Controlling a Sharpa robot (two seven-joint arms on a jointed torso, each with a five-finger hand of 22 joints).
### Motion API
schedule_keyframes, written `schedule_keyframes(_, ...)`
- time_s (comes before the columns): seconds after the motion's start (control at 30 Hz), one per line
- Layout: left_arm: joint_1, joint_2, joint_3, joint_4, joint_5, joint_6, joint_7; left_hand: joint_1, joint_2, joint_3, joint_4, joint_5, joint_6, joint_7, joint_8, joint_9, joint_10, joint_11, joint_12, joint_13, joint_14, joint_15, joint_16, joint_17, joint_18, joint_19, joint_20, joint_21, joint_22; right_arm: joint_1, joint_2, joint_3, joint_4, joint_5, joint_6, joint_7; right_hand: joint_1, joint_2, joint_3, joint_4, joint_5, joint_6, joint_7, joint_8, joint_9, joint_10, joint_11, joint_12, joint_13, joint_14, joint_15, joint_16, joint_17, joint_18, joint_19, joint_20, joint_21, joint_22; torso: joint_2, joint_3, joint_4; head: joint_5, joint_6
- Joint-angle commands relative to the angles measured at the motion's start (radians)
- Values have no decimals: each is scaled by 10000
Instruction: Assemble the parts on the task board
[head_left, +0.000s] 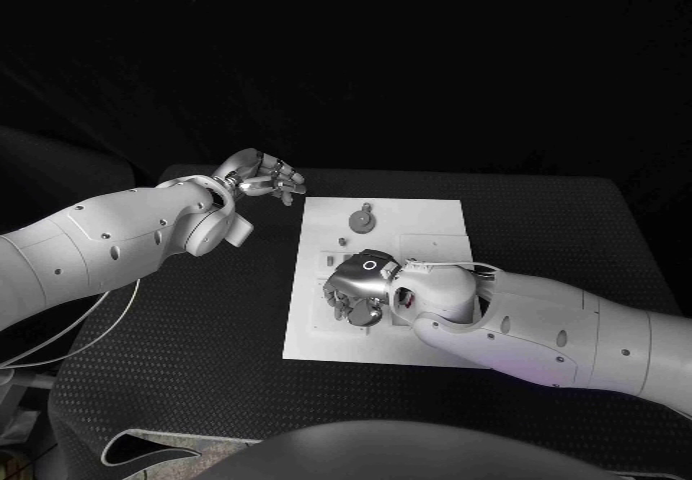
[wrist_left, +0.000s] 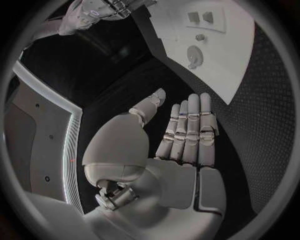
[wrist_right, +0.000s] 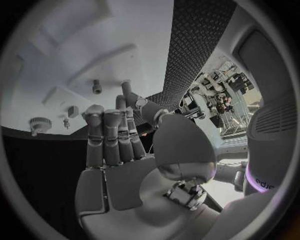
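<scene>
White task board (head_left: 433, 225) w/ small parts (head_left: 361, 217), right hand (head_left: 361, 285) over it, holding a small part, left hand (head_left: 264, 180) empty, fingers apart

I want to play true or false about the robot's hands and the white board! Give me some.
1. The right hand is over the board. True.
2. The left hand holds a part. False: it is empty, fingers straight, off the board's far left corner.
3. The table is black. True.
4. The board lies on the floor. False: it lies on the table.
5. The right hand grips a part. True.
</scene>
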Motion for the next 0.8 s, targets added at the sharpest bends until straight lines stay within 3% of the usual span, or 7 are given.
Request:
schedule_keyframes(0.03,14,23,8,9,72,106,72,-111,-17,-52,3,-10,-56,-24,34,-15,-22,-28,61,-17,43,18,-53,11,100,65,16,-52,17,-43,-56,-31,5,-94,232,-28,59,45,64,4,59,198,49,151,225,59,21,-69,-12,-24,-36,-9,-8,1015,-8,-45,51,182,5,6,-1,-4,5)
schedule_keyframes(0.8,14,26,8,7,74,120,65,-120,-15,-55,3,-10,-62,-22,38,-21,-29,-25,64,-27,42,20,-69,27,99,63,17,-59,19,-60,-31,-32,-44,-64,280,-34,60,40,69,4,60,200,48,146,229,61,20,-72,-14,-22,-38,-13,-8,1015,-6,-46,51,180,2,0,-6,-28,4)
